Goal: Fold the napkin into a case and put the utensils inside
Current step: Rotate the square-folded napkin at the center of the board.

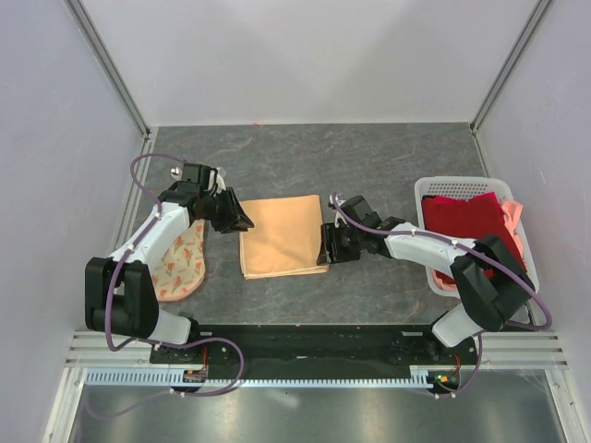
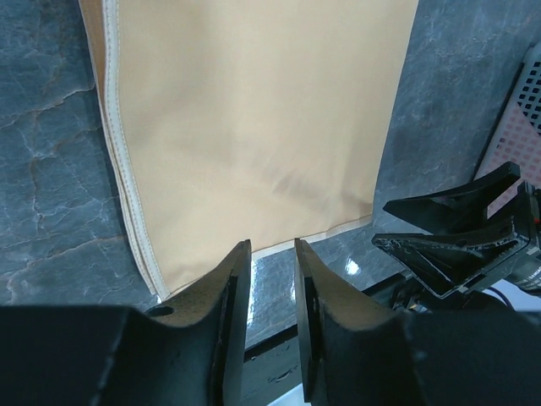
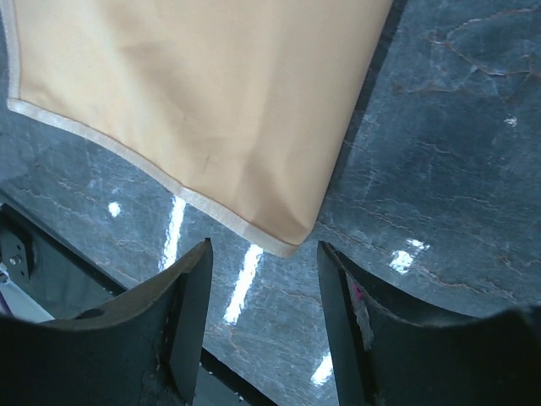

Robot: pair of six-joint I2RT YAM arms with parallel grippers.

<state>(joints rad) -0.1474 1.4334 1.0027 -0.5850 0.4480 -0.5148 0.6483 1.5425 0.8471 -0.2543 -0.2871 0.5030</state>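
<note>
Lying flat between the left claw (image 2: 272, 247) and the right claw (image 3: 264, 247), the napkin (image 1: 282, 235) sat just ahead of their tips; the left stood slightly parted, the right spread wider, both empty.

Table (image 1: 369, 157) is taken in whole from above & behind the arm bases by the top cam, tilted down, well back. Left wrist cam is held low & close, aimed past its own fingers (image 2: 224, 296) over the napkin (image 2: 254, 118), w/ the right gripper (image 2: 382, 223) caught at the frame's right side. Right wrist cam is pointed steeply down, v. near, at one napkin corner. Napkin & grey tabletop are shared by all three views
</note>
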